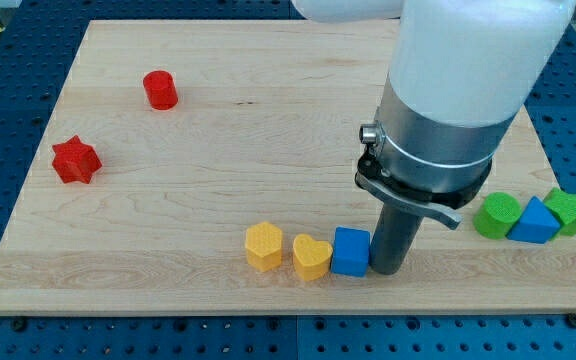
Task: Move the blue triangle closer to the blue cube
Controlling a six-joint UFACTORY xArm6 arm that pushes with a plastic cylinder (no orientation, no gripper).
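Observation:
The blue cube (350, 251) sits near the view's bottom, right of centre, touching a yellow heart (311, 258) on its left. The blue triangle (534, 221) lies at the far right, wedged between a green cylinder (497, 215) and a green star (568, 211). My tip (386, 271) stands right against the blue cube's right side, well to the left of the blue triangle. The arm's wide white and grey body hides the board above the tip.
A yellow hexagon (264, 246) lies left of the yellow heart. A red cylinder (160, 90) and a red star (75, 160) sit at the upper left. The green star is close to the board's right edge (569, 240).

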